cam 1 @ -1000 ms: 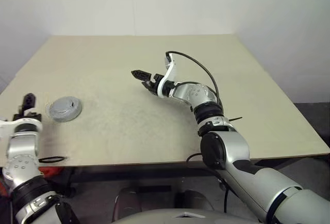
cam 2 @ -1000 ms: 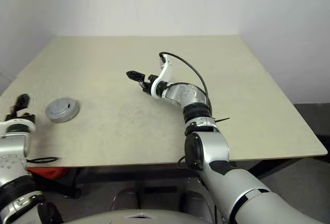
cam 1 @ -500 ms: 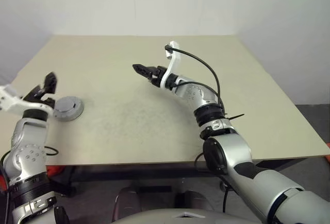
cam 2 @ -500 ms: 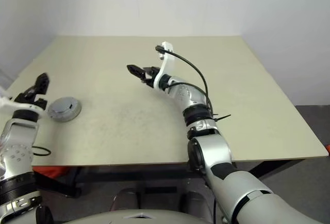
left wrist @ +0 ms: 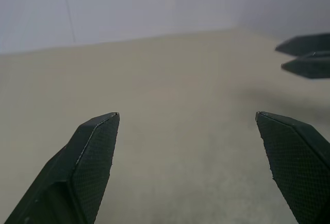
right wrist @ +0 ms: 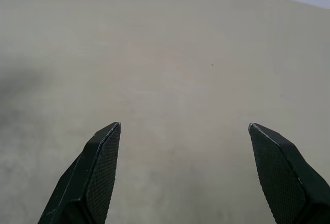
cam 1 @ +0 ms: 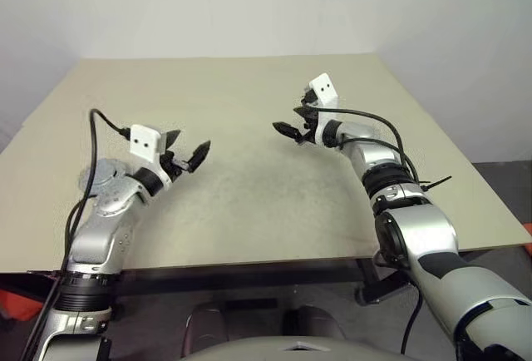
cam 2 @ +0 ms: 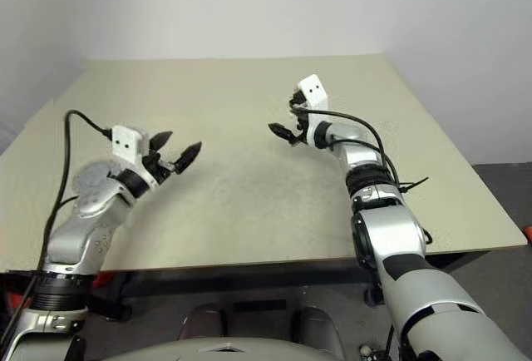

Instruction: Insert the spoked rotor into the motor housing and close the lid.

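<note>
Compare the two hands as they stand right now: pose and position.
The left hand hangs over the table's near left part, fingers pointing toward the middle; the right hand sits farther back and right, pointing back at it. The grey disc lies behind the left arm; nothing lies near the right. Both are open and empty.

- Soft, even, diffuse light falls over the pale counter (cam 1: 249,178); no glare.
- Shadows are faint: a dim grey smudge lies on the counter under the right gripper's fingers (left wrist: 304,53).
- Wrist view backgrounds are soft; the near fingers (right wrist: 93,182) show crisp edges.
</note>
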`<action>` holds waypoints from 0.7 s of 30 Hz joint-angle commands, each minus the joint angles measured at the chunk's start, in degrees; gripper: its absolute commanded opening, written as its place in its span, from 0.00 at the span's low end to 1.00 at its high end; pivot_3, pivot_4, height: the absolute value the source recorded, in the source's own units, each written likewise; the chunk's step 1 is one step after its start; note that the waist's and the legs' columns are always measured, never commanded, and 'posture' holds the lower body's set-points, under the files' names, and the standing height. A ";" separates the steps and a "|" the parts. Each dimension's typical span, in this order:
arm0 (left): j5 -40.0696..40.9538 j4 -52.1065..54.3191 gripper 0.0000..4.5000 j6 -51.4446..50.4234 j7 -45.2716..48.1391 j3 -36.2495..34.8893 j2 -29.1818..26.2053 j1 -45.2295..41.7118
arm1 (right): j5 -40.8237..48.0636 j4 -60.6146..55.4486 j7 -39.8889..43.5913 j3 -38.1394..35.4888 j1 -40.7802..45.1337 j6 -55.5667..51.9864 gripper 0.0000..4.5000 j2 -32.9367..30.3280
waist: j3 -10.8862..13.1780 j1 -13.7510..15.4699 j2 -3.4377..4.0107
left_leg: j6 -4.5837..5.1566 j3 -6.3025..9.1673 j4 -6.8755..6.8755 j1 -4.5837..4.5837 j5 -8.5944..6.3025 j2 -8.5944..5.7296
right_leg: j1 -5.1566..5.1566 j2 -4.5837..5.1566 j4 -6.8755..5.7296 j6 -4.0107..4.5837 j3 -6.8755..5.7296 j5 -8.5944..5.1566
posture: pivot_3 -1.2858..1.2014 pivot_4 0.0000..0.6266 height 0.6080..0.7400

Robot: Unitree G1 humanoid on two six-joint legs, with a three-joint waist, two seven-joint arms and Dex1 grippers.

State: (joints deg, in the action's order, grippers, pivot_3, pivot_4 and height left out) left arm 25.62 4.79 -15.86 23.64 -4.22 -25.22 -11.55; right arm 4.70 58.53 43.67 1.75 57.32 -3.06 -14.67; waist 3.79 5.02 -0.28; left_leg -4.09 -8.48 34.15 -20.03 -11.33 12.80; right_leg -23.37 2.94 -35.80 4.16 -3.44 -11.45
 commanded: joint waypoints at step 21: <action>-6.92 -1.59 0.99 4.26 0.77 -1.69 4.24 -1.84 | -1.66 -2.16 -0.33 0.20 -2.08 5.03 0.99 2.86 | 0.00 0.41 0.01 | 0.23 0.00 0.12 0.05 -0.13 -0.01 | 0.02 0.03 0.01 0.01 0.00 0.01 | 0.52 0.00 1.00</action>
State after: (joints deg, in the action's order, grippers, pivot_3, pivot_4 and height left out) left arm 19.02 1.24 -12.99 24.50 -4.79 -20.96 -13.17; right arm 2.83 57.78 43.55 2.41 54.80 0.41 -11.90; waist 3.79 5.43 -0.28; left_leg -3.83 -8.48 34.27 -19.98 -11.47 12.79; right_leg -23.35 2.97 -35.79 4.18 -3.44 -11.45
